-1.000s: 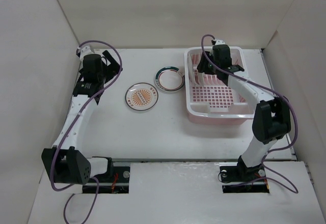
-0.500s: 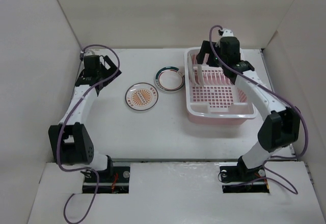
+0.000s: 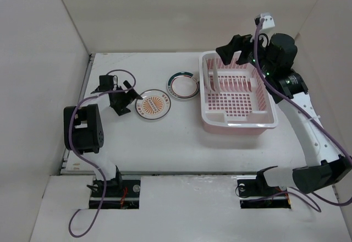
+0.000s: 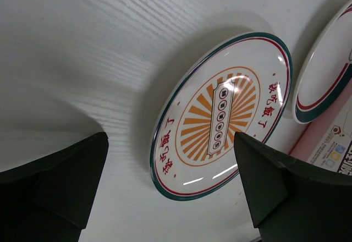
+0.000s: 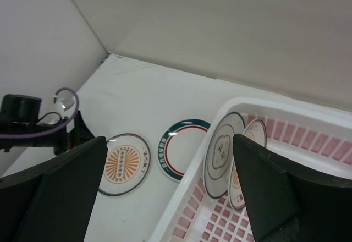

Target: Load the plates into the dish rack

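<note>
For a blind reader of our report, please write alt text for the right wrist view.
Two white plates stand upright in the pink dish rack at right; an orange sunburst plate and a green-rimmed plate lie flat on the table beside it. The open, empty right gripper frames the bottom corners.

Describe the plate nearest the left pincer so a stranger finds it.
From the pink dish rack, look across the table toward the left pincer. Of two plates lying flat, the sunburst plate is farther from the rack. Its orange rayed centre distinguishes it from the green-rimmed plate.
</note>
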Available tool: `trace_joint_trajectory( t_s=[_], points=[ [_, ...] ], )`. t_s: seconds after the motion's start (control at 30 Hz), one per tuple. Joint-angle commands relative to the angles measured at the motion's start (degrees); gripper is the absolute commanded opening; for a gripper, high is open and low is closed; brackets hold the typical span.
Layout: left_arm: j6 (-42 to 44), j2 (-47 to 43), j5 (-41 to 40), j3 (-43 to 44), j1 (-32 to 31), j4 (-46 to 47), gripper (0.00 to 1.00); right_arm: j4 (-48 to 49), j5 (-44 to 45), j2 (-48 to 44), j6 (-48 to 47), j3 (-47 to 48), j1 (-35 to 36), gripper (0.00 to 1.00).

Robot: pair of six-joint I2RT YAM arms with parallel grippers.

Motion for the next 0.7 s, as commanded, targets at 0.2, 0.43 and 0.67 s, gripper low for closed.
trace_joint_trajectory(
  t_s=[0.2, 0.43, 0.67],
  points=[
    [-0.5, 4.8, 4.7, -2.2, -0.4, 6.4, 0.84, 2.1, -7.3, -1.1, -2.0, 3.8, 0.5, 1.00],
    [-2.8, 4.7, 5.4, -5.3, -0.4, 10.2, 0.43, 2.1, -8.3, -1.7, -2.0, 3.8, 0.5, 1.00],
    [-4.3, 4.7, 5.4, -5.9, -0.4, 11.3, 0.30, 2.1, -10.3, -1.1, -2.0, 5.6, 0.5, 1.00]
  ],
)
